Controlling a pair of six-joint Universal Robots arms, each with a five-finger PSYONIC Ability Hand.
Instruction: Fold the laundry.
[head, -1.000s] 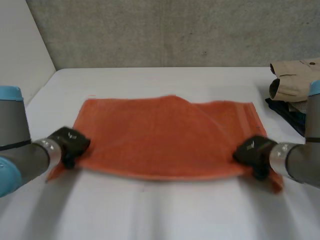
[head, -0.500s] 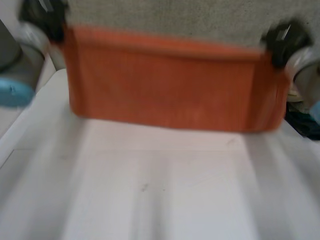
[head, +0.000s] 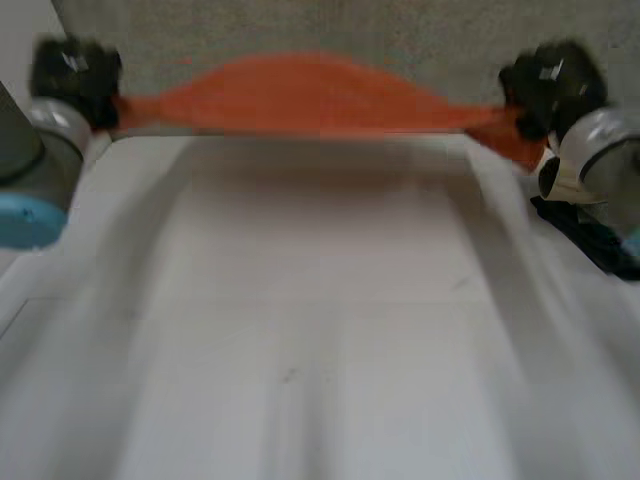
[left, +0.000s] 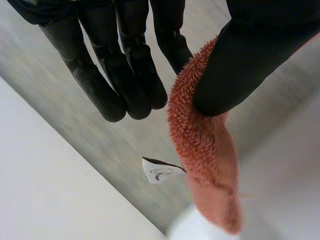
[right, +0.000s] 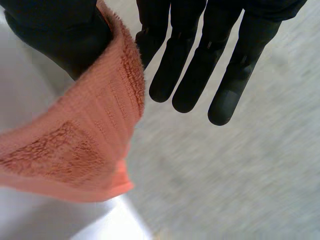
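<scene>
From where I stand, the towel (head: 320, 95) is up off the surface (head: 320, 330), held in the air over its far edge and pulled out lengthwise in front of the grey wall (head: 300, 30). The left hand (head: 75, 72) has one end above the far left corner, and the right hand (head: 548, 80) has the other end towards the far right corner. Between them the cloth makes a long thin band, its middle rising in a low hump and its lower edge nearly level. A short flap of the corner droops under the right hand, towards the right edge. In the left wrist view the hand pinches the towel: the thumb (left: 250, 60) presses the fluffy edge against the nearest finger, while the other fingers (left: 125, 75) stand straight and clear of the cloth. The end hangs down past the thumb's tip, and a small white tag (left: 160, 172) sticks out of it on the side facing the fingers. In the right wrist view it is much the same, with the thumb (right: 60, 35) clamping a corner with a flat woven band against the nearest finger, and the remaining fingers (right: 200, 65) straight beside it, not touching the cloth. At the right edge of the surface lies a heap of clothes (head: 562, 178), a beige piece on top of something dark, just under the right arm (head: 610, 160). The left arm (head: 40, 170) stands at the left edge.
</scene>
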